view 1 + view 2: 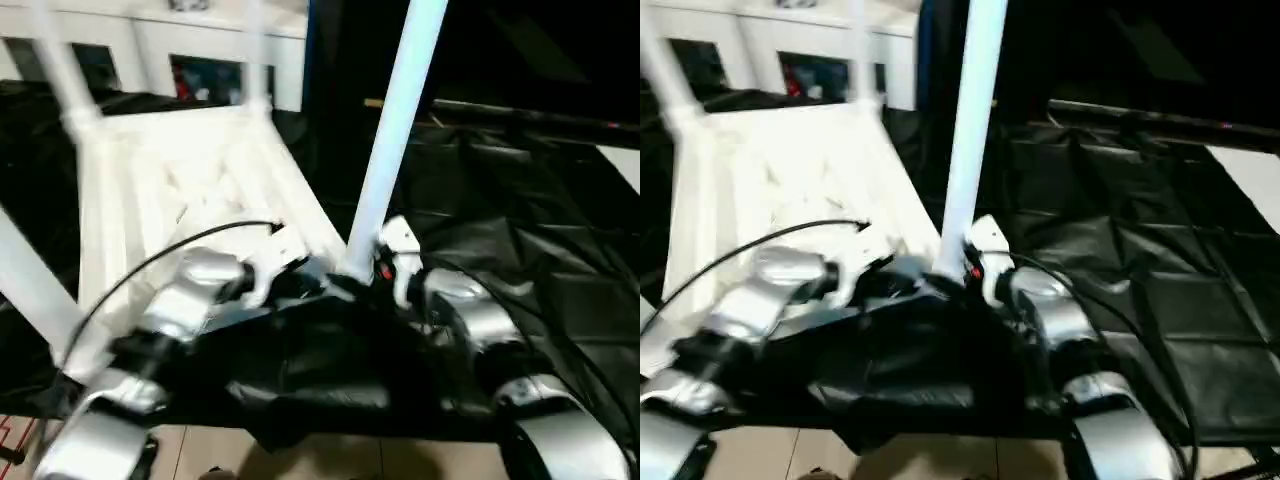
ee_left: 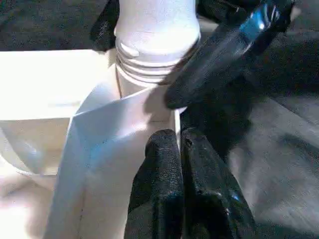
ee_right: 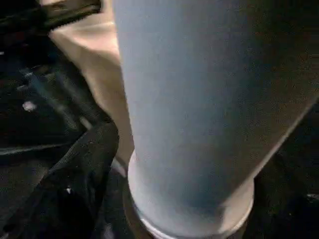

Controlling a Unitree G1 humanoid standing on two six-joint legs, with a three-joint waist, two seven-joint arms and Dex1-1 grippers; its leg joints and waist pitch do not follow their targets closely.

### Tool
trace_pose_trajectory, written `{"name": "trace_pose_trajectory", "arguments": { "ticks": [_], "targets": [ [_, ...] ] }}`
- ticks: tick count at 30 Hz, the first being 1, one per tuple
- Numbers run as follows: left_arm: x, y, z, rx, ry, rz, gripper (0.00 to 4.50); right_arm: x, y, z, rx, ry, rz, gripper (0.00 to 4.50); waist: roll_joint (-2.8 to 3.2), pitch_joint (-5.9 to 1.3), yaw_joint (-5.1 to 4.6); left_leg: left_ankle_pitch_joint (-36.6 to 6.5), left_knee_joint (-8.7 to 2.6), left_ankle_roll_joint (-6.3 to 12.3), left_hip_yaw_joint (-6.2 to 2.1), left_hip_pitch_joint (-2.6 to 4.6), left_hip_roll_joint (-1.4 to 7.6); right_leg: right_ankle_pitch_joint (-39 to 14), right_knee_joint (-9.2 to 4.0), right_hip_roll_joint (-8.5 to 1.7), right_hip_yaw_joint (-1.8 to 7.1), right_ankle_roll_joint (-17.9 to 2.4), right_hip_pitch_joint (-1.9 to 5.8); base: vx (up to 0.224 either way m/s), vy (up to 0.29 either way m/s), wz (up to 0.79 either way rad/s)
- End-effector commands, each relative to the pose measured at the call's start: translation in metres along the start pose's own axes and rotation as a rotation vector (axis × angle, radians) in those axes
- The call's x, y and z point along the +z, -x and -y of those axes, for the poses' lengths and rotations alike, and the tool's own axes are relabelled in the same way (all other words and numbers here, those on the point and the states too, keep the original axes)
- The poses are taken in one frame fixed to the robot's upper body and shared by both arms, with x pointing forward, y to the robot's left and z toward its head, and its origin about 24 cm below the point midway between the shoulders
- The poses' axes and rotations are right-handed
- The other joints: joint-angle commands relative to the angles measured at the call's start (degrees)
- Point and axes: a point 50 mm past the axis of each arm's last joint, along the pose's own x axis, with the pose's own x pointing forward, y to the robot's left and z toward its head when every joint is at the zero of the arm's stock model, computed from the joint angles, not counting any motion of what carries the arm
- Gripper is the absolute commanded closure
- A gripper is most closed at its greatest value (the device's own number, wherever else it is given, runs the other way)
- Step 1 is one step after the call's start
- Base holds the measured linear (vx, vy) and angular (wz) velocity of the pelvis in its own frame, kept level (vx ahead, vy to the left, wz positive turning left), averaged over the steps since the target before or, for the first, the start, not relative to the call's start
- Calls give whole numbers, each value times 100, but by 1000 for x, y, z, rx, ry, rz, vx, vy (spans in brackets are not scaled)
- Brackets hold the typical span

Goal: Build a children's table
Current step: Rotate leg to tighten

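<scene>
Draping black sheet (image 1: 520, 290) under upturned children's table (image 1: 130, 170), white cabinet (image 1: 150, 40) behind; left jaws clenched, right jaws unclear.

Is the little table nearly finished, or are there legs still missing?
Nearly. The tabletop lies upside down with legs standing in its corners. The near leg is in its socket with threads still showing, the right gripper at its base, the left gripper shut on the tabletop's edge. Left: seating it, then flipping the table.
</scene>
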Motion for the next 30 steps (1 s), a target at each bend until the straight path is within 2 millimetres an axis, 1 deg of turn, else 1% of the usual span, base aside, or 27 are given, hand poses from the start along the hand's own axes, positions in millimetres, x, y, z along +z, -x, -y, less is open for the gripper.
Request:
{"name": "trace_pose_trajectory", "arguments": {
  "ticks": [1, 3, 4, 5, 6, 8, 9, 10, 11, 12, 13, 18, 19, 20, 21, 22, 23, 24, 25, 26, 27, 28, 29, 30],
  "targets": [
    [3, -9, 16, -162, -32, 39, 450, 5, 5, -6, 122, 7, 6, 77, 57, -343, -1, -1701, -370, 165, 63, 69, 38, -1387, -415, -199, 197, -1212, 273, 0, 0, 0],
    [2, -5, 16, -186, -35, 39, 450, 5, 10, -7, 171, 11, -4, 95, 62, -335, 38, -1812, -378, 140, 63, 87, 58, -1563, -431, -214, 208, -1160, 255, 0, 0, 0],
    [1, -4, 17, -195, -36, 40, 450, 4, 11, -8, 187, 12, -8, 98, 59, -334, 51, -1809, -379, 129, 62, 78, 54, -1582, -430, -212, 207, -1148, 261, 0, 0, 0],
    [0, 1, 18, -225, -31, 38, 450, 4, 14, -10, 232, 16, -19, 108, 61, -335, 85, -1792, -379, 104, 65, 89, 55, -1602, -433, -213, 206, -1130, 255, 0, 0, 0],
    [0, 3, 18, -237, -32, 35, 450, 4, 15, -11, 247, 12, -23, 129, 60, -335, 95, -1761, -383, 94, 66, 77, 56, -1579, -418, -206, 204, -1135, 263, 0, 0, 0],
    [-1, 5, 18, -251, -31, 33, 450, 3, 16, -13, 276, 10, -33, 134, 65, -333, 100, -1749, -390, 49, 60, 72, 57, -1642, -418, -214, 201, -1105, 262, 0, 0, 0],
    [-1, 6, 18, -254, -31, 33, 450, 3, 16, -14, 284, 10, -36, 145, 61, -335, 101, -1753, -387, 38, 62, 76, 55, -1658, -423, -214, 202, -1100, 260, 0, 0, 0],
    [-1, 6, 17, -255, -32, 33, 450, 3, 17, -15, 291, 8, -40, 145, 62, -338, 104, -1746, -384, 32, 63, 82, 55, -1651, -423, -216, 203, -1102, 257, 0, 0, 0],
    [-1, 7, 17, -254, -33, 31, 450, 2, 16, -17, 298, 4, -44, 158, 60, -336, 111, -1741, -383, 28, 65, 84, 56, -1632, -420, -215, 207, -1105, 250, 0, 0, 0],
    [-1, 7, 16, -245, -35, 29, 450, 1, 15, -18, 301, 2, -50, 169, 67, -342, 110, -1727, -388, 13, 57, 73, 52, -1626, -415, -218, 204, -1100, 263, 0, 0, 0],
    [-1, 7, 16, -245, -35, 29, 450, 1, 15, -18, 301, 2, -50, 174, 62, -342, 109, -1720, -386, 11, 60, 73, 51, -1614, -420, -218, 205, -1095, 261, 0, 0, 0],
    [-1, 5, 13, -208, -38, 25, 450, -2, 14, -20, 295, -18, -57, 187, 56, -345, 108, -1679, -381, 4, 58, 72, 47, -1587, -413, -216, 203, -1099, 262, 0, 0, 0],
    [0, 2, 9, -150, -29, 22, 450, -3, 12, -19, 262, -34, -52, 187, 73, -345, 114, -1678, -383, 0, 56, 76, 46, -1579, -414, -213, 204, -1096, 263, 0, 0, 0],
    [0, 0, 5, -102, -19, 18, 450, -4, 11, -18, 232, -48, -46, 188, 63, -332, 106, -1743, -384, -14, 62, 85, 42, -1670, -434, -209, 209, -1069, 243, 0, 0, 0],
    [0, -2, 1, -54, -13, 15, 450, -5, 8, -15, 179, -64, -41, 188, 72, -331, 111, -1856, -380, -46, 62, 109, 37, -1875, -457, -223, 211, -1030, 222, 0, 0, 0],
    [2, -5, -3, -1, -1, 14, 450, -6, 4, -10, 92, -77, -43, 188, 53, -318, 90, -1916, -390, -114, 45, 85, 30, -2098, -474, -229, 203, -960, 233, 0, 0, 0],
    [4, -8, -7, 51, 13, 16, 450, -8, -1, -3, -20, -91, -48, 188, 54, -318, 81, -1945, -397, -160, 30, 78, 27, -2226, -475, -237, 195, -917, 241, 0, 0, 0],
    [4, -8, -7, 55, 14, 16, 450, -8, -1, -3, -29, -92, -49, 188, 66, -318, 39, -2040, -399, -233, 19, 75, 11, -2489, -503, -236, 183, -826, 231, 0, 0, 0],
    [6, -10, -9, 78, 20, 18, 450, -10, -4, 0, -89, -106, -56, 188, 49, -333, 29, -2030, -390, -245, 4, 59, 3, -2571, -501, -247, 172, -773, 263, 0, 0, 0],
    [8, -14, -11, 114, 28, 19, 450, -12, -8, 3, -165, -137, -71, 188, 50, -322, -2, -2055, -400, -240, -8, 35, 1, -2706, -526, -247, 164, -688, 261, 0, 0, 0],
    [10, -17, -12, 140, 36, 20, 450, -14, -11, 5, -218, -161, -77, 188, 57, -313, -48, -2161, -390, -244, -8, 64, -3, -2877, -552, -244, 159, -655, 217, 0, 0, 0],
    [14, -22, -14, 171, 45, 24, 450, -15, -16, 5, -266, -193, -72, 188, 82, -321, -67, -2201, -380, -245, -11, 81, -5, -2906, -559, -253, 166, -660, 198, 0, 0, 0],
    [15, -22, -14, 173, 46, 24, 450, -15, -17, 5, -269, -195, -72, 188, 65, -328, -84, -2182, -378, -243, -23, 72, -5, -2886, -566, -249, 151, -656, 218, 0, 0, 0],
    [18, -26, -15, 196, 58, 33, 450, -16, -21, 5, -315, -221, -78, 188, 66, -326, -99, -2125, -382, -213, -14, 46, -4, -2779, -561, -239, 156, -668, 224, 0, 0, 0]
  ]
}}
